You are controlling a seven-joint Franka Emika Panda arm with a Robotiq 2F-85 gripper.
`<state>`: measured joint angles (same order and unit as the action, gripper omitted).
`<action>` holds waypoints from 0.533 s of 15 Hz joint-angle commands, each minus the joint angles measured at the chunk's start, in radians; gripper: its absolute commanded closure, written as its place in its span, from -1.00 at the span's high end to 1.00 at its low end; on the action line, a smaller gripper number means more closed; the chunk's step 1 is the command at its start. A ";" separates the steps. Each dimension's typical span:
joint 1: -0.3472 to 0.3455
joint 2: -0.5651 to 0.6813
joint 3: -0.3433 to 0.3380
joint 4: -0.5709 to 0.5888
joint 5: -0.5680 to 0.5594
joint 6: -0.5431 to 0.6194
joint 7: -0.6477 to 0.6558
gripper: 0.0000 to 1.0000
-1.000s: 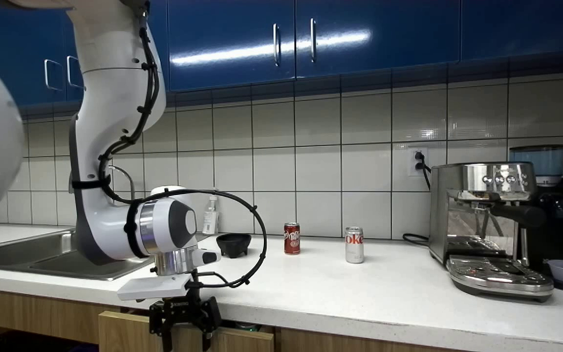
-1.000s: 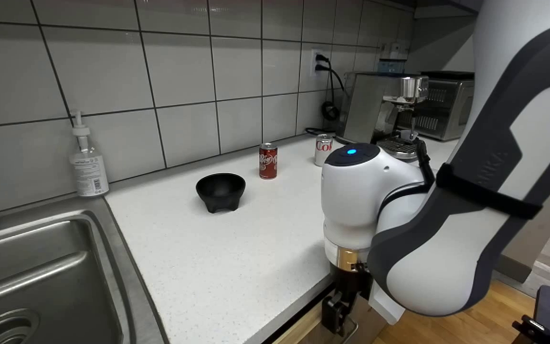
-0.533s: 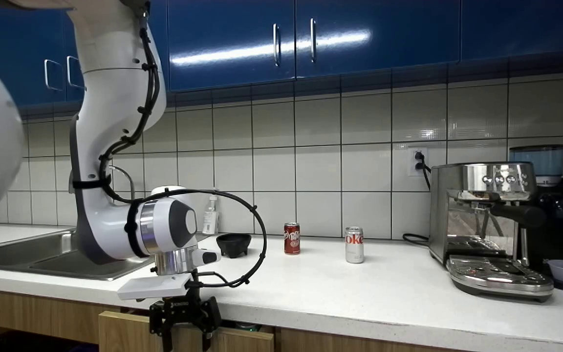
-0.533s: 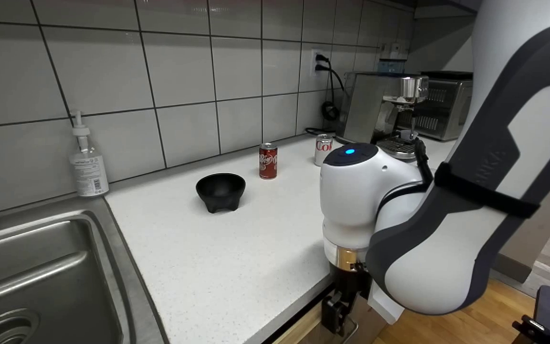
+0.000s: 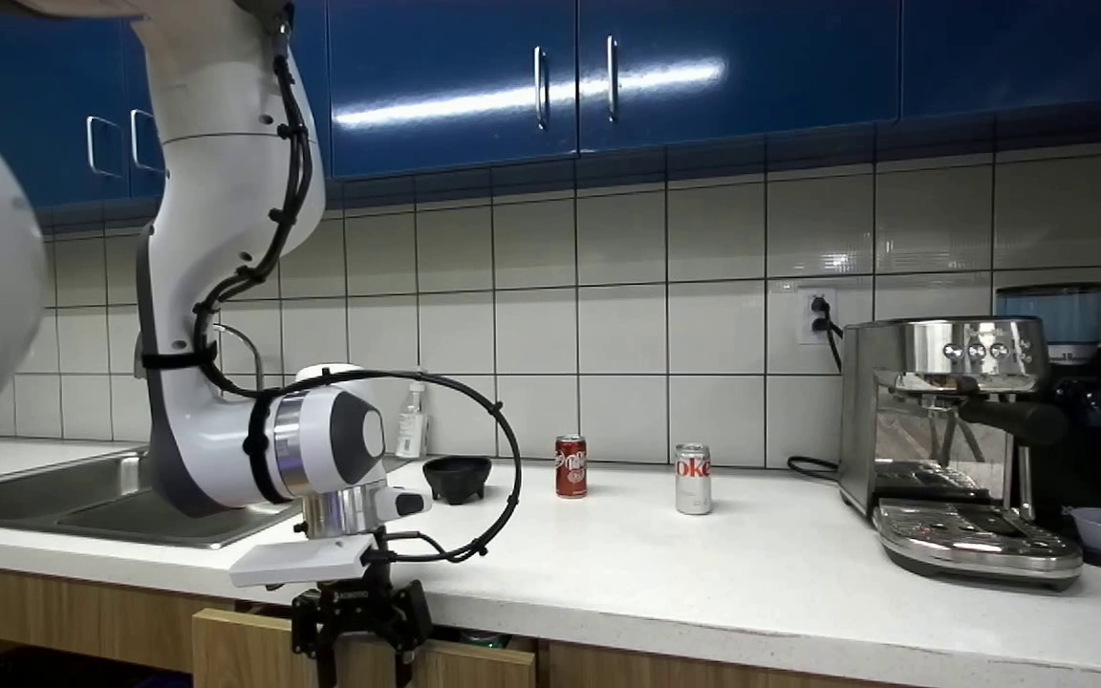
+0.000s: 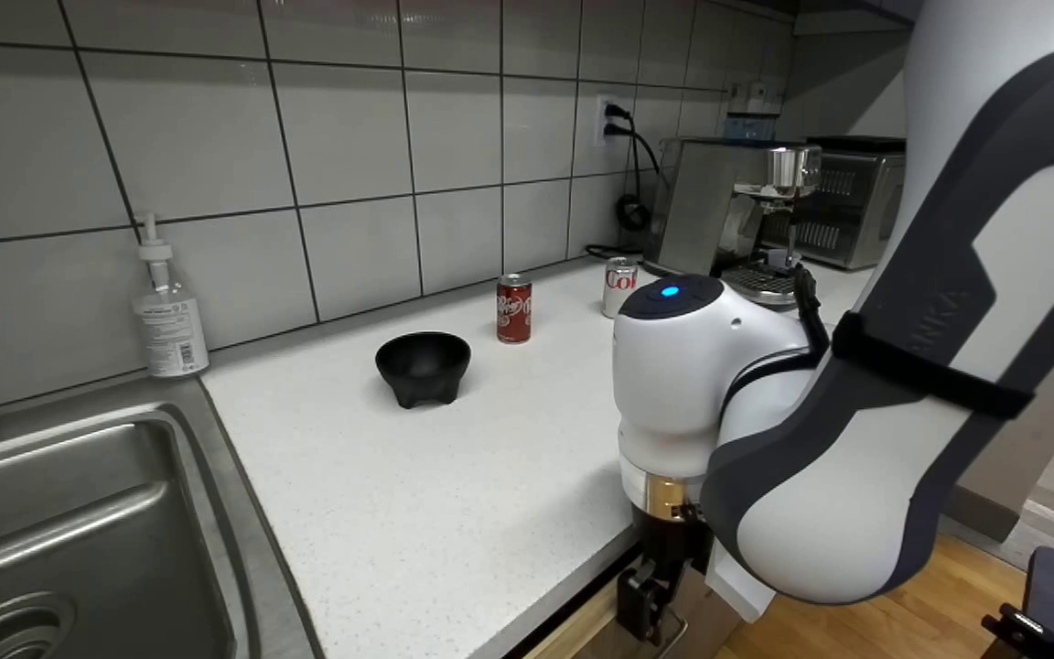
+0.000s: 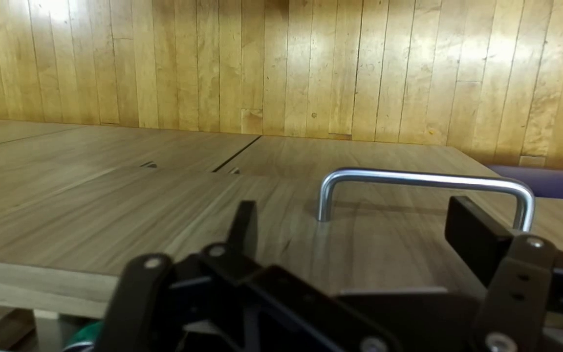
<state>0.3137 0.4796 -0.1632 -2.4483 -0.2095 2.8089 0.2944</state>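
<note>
Drawer front (image 5: 249, 652): in an exterior view, out below the countertop (image 5: 608, 573), something green (image 5: 485, 637) behind it
Red can (image 5: 571, 468): same view, upright on the countertop, near a silver can (image 5: 693, 487)
Bowl (image 6: 424, 366): in an exterior view, between soap bottle (image 6: 170, 325) and red can
Gripper (image 7: 352, 230): in the wrist view, fingers (image 7: 477, 239) spread wide
Handle (image 7: 428, 179): metal, on the drawer front, just beyond the fingers; contact, cannot tell

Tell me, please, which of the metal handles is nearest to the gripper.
The handle on the wooden drawer front, close to the gripper; handles on the blue cabinet doors are high above.
</note>
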 commanded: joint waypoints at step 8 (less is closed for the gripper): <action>0.274 0.038 -0.236 -0.053 0.015 0.302 0.175 1.00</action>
<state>0.4786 0.4954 -0.3004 -2.5259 -0.2095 3.0149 0.4021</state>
